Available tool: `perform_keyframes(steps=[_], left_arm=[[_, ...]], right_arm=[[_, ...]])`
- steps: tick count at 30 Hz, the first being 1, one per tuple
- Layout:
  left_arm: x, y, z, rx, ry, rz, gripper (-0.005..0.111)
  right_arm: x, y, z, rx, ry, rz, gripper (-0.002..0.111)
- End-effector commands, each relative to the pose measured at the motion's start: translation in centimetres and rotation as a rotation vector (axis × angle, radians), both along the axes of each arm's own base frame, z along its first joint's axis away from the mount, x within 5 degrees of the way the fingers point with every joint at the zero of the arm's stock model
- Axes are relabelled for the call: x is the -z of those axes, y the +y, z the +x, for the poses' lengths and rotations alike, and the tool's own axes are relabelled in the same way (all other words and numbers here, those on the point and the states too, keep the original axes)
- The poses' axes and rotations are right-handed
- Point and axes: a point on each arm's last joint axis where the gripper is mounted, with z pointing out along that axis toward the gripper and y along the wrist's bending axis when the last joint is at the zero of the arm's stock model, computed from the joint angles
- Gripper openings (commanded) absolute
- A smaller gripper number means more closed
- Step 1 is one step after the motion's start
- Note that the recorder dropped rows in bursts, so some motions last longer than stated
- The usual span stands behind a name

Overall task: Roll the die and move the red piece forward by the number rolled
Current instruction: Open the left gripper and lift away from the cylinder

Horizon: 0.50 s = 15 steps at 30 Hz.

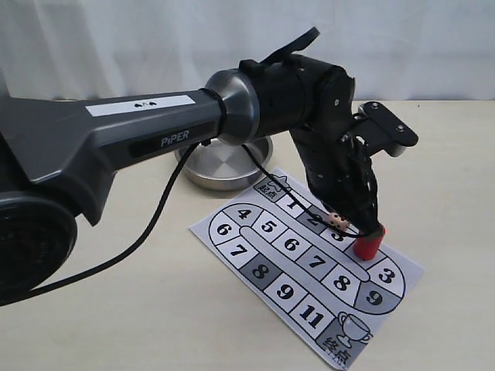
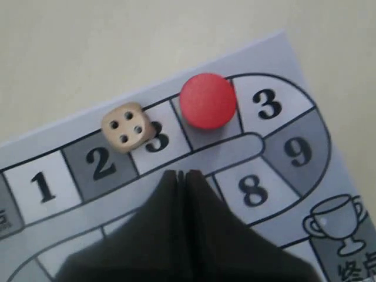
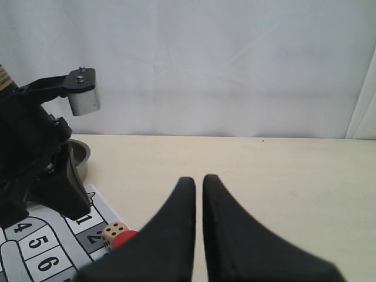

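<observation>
Your left hand [image 2: 182,174] is shut tight, with its dark fingers pressed together and nothing between them. Its wrist view shows the tips short of the red piece [image 1: 369,244], not around it. In the exterior view the hand hangs right over the piece, coming in from about eleven o'clock. From there you cannot tell whether it touches the piece.

The piece stands upright on the board [image 1: 267,251], in the outer row. It is on the square between the 3 and the second 3 in the bend, and it covers that square's own number. The die [image 1: 336,221] lies just beside the piece at ten o'clock, apart from it. It rests on the line between squares 2 and 3, with four pips up.

The board is a paper sheet lying flat on the counter [image 1: 116,309], with its long side running from ten o'clock to four o'clock. A trophy cup is printed at the four o'clock end. A steel bowl [image 1: 232,185] sits on the counter at eleven o'clock from the board, near its corner. A black cable [image 1: 147,232] droops from the left arm down to the counter.

Your right hand [image 3: 198,179] is not in the exterior view. In its own view the fingers are drawn almost together, with a thin slit between them and nothing in it. They hover over bare counter, with the die and piece low beside them
</observation>
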Motion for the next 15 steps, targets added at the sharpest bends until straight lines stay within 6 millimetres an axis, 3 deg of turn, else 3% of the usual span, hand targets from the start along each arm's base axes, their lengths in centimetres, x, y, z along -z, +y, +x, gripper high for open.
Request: perform_keyframes(steps=[1,9,15], left_arm=[[-1.2,0.5,-0.2,-0.024,-0.021,0.036,0.0],[-0.9,2.4,1.3,-0.093,-0.004,0.045,0.0],[-0.2,7.1,3.4,-0.2,0.009,0.052,0.0]], right_arm=[[0.1,0.0,0.0,0.003,-0.005,0.001,0.004],[0.1,0.0,0.0,0.003,-0.005,0.001,0.004],[0.1,0.0,0.0,0.003,-0.005,0.001,0.004]])
